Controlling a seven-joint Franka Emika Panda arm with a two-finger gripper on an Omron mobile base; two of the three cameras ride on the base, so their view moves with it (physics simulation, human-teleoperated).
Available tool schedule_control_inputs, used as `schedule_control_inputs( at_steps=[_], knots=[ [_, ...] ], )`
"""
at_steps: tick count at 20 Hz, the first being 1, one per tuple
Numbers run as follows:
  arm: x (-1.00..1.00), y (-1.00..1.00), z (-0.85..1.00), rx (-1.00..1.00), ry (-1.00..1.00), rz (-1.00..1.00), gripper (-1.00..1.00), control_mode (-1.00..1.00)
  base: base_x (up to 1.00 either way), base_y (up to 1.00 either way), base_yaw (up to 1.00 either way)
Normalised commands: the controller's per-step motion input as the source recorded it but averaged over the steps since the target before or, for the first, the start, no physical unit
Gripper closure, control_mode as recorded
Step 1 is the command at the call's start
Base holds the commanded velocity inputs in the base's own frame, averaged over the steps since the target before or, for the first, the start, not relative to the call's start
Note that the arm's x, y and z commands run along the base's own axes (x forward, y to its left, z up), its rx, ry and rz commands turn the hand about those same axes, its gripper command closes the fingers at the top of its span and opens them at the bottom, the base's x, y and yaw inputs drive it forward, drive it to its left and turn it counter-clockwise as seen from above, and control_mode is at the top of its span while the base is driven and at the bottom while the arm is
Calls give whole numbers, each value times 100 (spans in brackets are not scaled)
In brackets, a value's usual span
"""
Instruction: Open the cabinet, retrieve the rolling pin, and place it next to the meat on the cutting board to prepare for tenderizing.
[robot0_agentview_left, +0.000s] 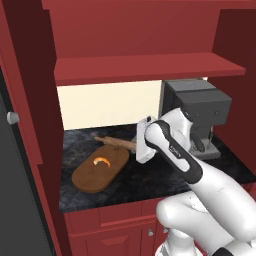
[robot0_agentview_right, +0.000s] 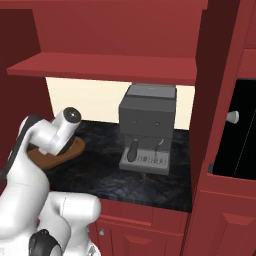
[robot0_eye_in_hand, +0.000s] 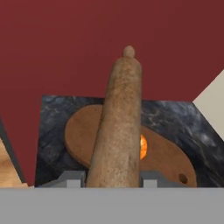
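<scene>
Gripper (robot0_eye_in_hand: 113, 183) clamped on rolling pin (robot0_eye_in_hand: 117, 127), carried lengthwise; cutting board (robot0_eye_in_hand: 164, 155) and meat (robot0_eye_in_hand: 142, 147) below, ready for placement.

- No readable text, brand, number or sign is found in any of the views.
- On the robot arm (robot0_agentview_left: 175, 148), a short dark marking is seen along the white link in the left base view, but it is too small and blurred to be read.
- On the coffee machine (robot0_agentview_right: 146, 122), small dark dots are seen on the front and a pattern of marks on the drip tray; no letters or numbers can be made out.
</scene>
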Motion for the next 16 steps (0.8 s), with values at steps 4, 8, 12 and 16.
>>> schedule_control_inputs(
  at_steps=[4, 8, 12, 16],
  knots=[
    [40, 0, -16, -7, 1, -4, 100, -100, 0, 0, 0],
    [40, 0, -20, -6, 1, -4, 100, -100, 0, 0, 0],
    [27, 0, -24, -4, 0, -2, 100, -100, 0, 0, 0],
    [11, 0, -28, -1, 0, -1, 100, -100, 0, 0, 0]
  ],
)
